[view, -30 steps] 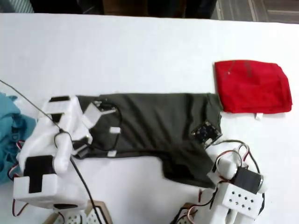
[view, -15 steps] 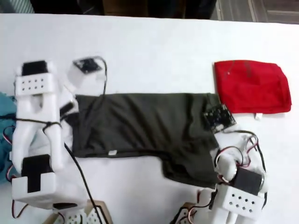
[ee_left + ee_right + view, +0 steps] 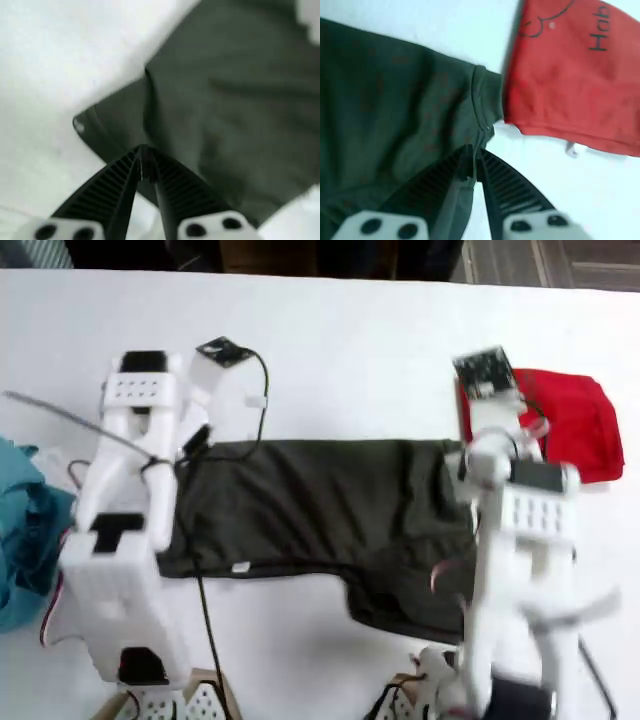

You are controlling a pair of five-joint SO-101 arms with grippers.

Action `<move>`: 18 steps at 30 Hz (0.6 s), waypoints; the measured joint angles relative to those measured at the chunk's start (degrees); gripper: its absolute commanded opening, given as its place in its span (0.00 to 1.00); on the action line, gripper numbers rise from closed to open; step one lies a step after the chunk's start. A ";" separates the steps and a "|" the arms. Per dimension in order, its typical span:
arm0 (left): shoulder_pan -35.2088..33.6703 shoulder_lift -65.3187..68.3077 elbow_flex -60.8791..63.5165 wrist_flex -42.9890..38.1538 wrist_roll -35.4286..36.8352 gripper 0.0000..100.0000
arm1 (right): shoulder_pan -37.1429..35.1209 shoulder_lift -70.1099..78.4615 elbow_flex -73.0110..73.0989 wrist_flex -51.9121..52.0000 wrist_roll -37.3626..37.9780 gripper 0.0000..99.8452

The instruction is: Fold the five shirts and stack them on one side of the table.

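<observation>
— Both arms have swung out from the near edge. The right one now reaches over the right end of the green shirt (image 3: 320, 510), and the left one stands over its left end. The shirt itself lies as it did.

— What are the fingers doing?

— The left fingers (image 3: 142, 161) are pressed together, tips over the shirt's corner. The right fingers (image 3: 471, 162) are pressed together too, at the hem just beside the red shirt (image 3: 570, 85). Whether either pair has cloth between them, I cannot tell.

— How far along, then?

— Early, I'd say. The red shirt sits folded at the right side of the worktop (image 3: 350, 330). The green one lies mid-worktop as a long band, its right end up against the red one, with a flap sticking out on the near side. It needs more folds, then stacking. A blue heap (image 3: 25, 530) waits unfolded at the left edge.
</observation>
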 measured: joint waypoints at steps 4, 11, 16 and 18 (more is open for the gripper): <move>-0.09 11.96 -12.48 1.14 2.99 0.02 | -3.60 14.24 -7.38 0.00 -1.49 0.02; -0.44 27.96 -33.93 9.32 3.52 0.02 | -8.35 30.68 -13.10 -1.58 -1.67 0.02; -4.48 35.43 -47.91 12.66 3.52 0.02 | -6.33 40.35 -17.14 -4.04 -1.67 0.02; -6.15 37.71 -52.04 13.71 3.52 0.02 | -5.27 42.99 -19.87 -4.04 -1.67 0.02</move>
